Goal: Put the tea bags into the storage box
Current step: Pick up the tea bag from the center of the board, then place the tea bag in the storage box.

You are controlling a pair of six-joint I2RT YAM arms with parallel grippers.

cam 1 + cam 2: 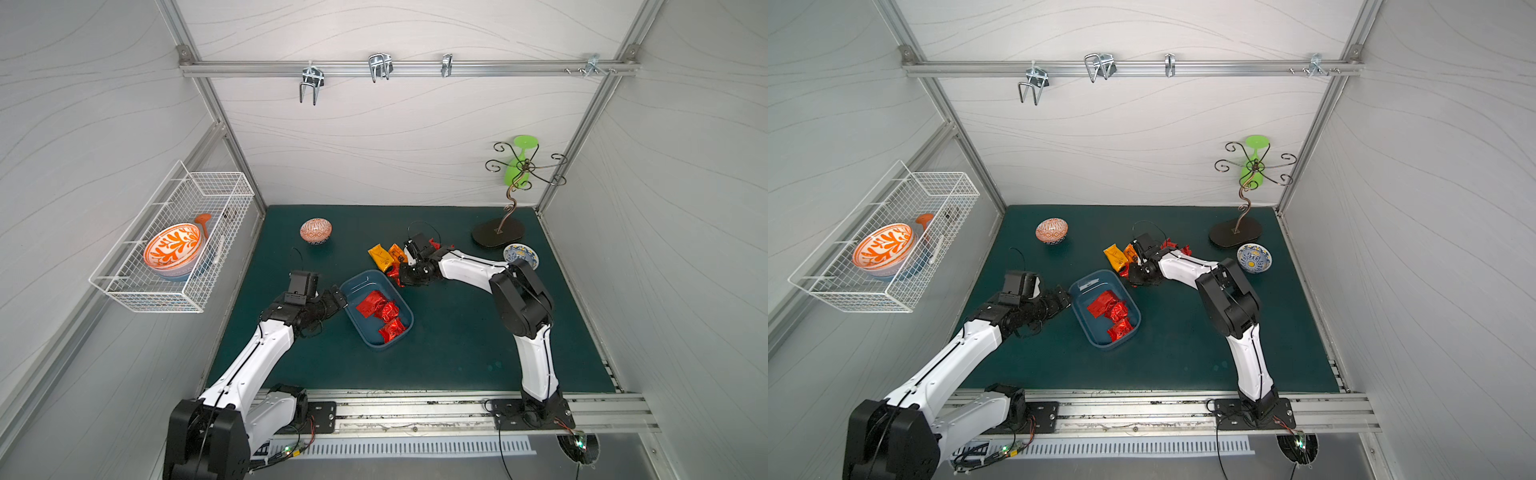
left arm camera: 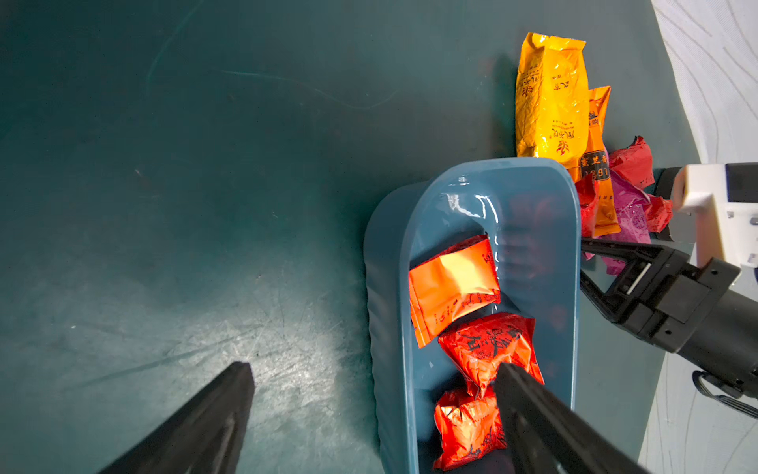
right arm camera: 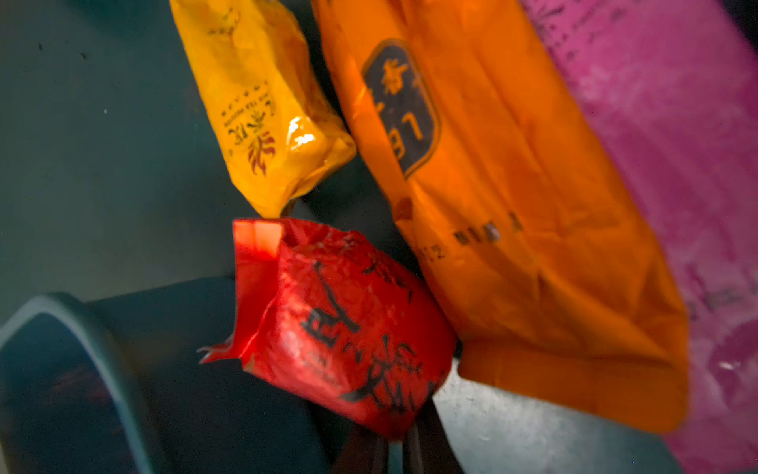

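Tea bags, foil, in two lots. Lot one: three red ones (image 1: 372, 303) lying inside the blue storage box (image 1: 361, 289), which sits slantwise in the middle of the bench (image 1: 457, 353). Lot two: a loose heap just past the box's far corner, made up of a yellow bag (image 1: 380, 255), an orange bag (image 1: 397, 252), a magenta bag (image 2: 631, 217) (plain only from the wrist cameras) and more red ones partly under the right arm.

Right end effector (image 3: 393, 445): jaws nearly together, pinching the corner of a red tea bag (image 3: 344, 328) at the heap's edge, just beside the box rim.

Left end effector (image 2: 373, 365): jaws wide, straddling the box's side wall, one finger (image 2: 533, 410) above the bags inside, the other above bare bench.

Also on the bench: upright patterned bowl (image 1: 316, 231), blue-and-yellow bowl (image 1: 520, 256), wire stand (image 1: 498, 235) with a green glass (image 1: 517, 166) hung on it.
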